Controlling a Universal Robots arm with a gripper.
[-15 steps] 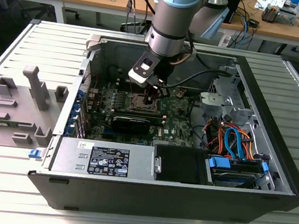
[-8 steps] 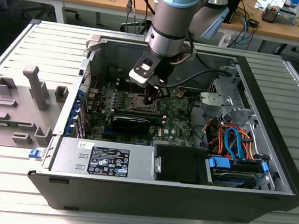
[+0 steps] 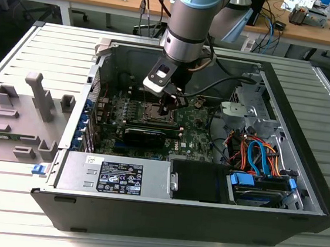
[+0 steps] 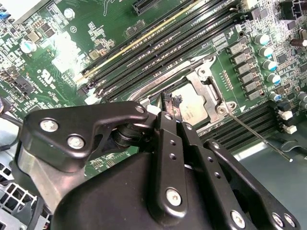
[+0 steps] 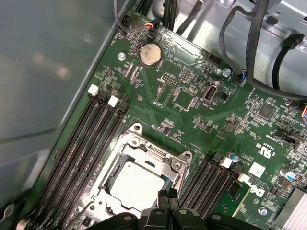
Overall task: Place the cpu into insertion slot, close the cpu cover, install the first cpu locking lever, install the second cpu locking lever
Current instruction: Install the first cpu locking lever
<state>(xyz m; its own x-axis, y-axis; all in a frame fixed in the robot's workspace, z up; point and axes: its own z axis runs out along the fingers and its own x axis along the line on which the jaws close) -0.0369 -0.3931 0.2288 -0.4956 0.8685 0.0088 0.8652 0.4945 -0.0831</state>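
The cpu [image 5: 135, 184] lies with its silvery top up inside the insertion slot [image 5: 112, 163], also seen as the cpu [image 4: 194, 106] in the second wrist view. The cpu cover [image 5: 160, 154] lies down around the chip as a metal frame [image 4: 209, 92]. A thin locking lever [image 4: 256, 135] juts out from the socket's corner over the memory slots. Another lever [image 4: 180, 72] runs along the socket's edge. My gripper [image 5: 167, 195] hovers at the socket's rim, fingers shut together with nothing between them. In the exterior view the gripper [image 3: 167, 104] hangs just over the socket [image 3: 156, 114].
Long black memory slots [image 5: 84, 143] flank the socket on both sides. The open computer case [image 3: 301, 173] has cables [image 3: 256, 154] and a drive bay at the exterior view's right, and a power supply [image 3: 118, 174] at the front. A grey fixture [image 3: 18, 114] stands on the table outside.
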